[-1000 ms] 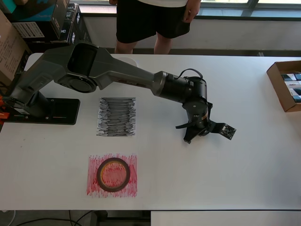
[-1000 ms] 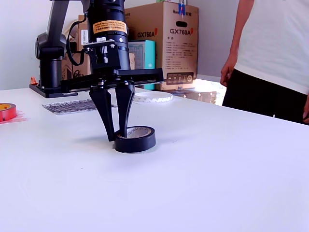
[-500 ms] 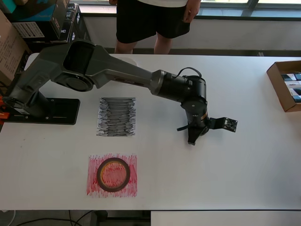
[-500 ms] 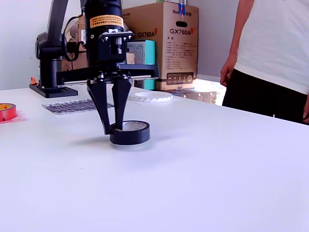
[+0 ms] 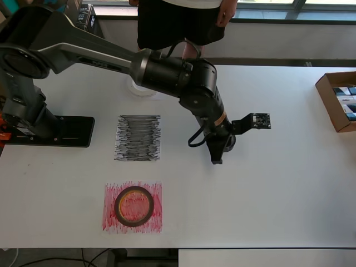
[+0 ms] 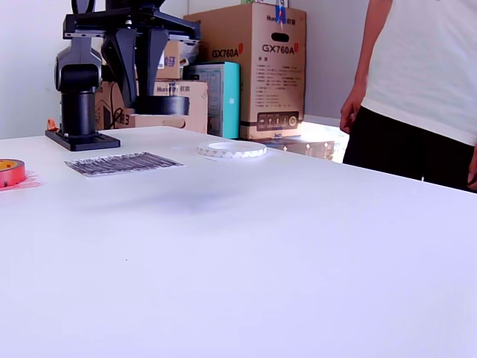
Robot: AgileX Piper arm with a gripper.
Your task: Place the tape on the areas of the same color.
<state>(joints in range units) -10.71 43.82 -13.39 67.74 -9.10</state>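
Note:
My gripper (image 5: 216,156) is shut on the small black tape roll (image 6: 160,105) and holds it high above the table; in the overhead view the wrist mostly hides the roll. The black scribbled sheet (image 5: 138,138) lies to the overhead view's left of the gripper and also shows in the exterior view (image 6: 123,162). The red roll (image 5: 134,206) with its yellow core lies on the red scribbled sheet (image 5: 153,219). The white roll (image 6: 232,150) lies flat near the table's far edge, half hidden by the arm in the overhead view (image 5: 135,89). I cannot make out a plain white sheet.
The arm's black base plate (image 5: 55,131) sits at the overhead view's left. An open cardboard box (image 5: 338,101) stands at the right edge. A person (image 6: 417,89) stands at the far side of the table. Cardboard boxes (image 6: 257,71) are stacked behind the table.
The gripper has lifted the black roll off the table and carried it up and towards the overhead view's left, closer to the black sheet.

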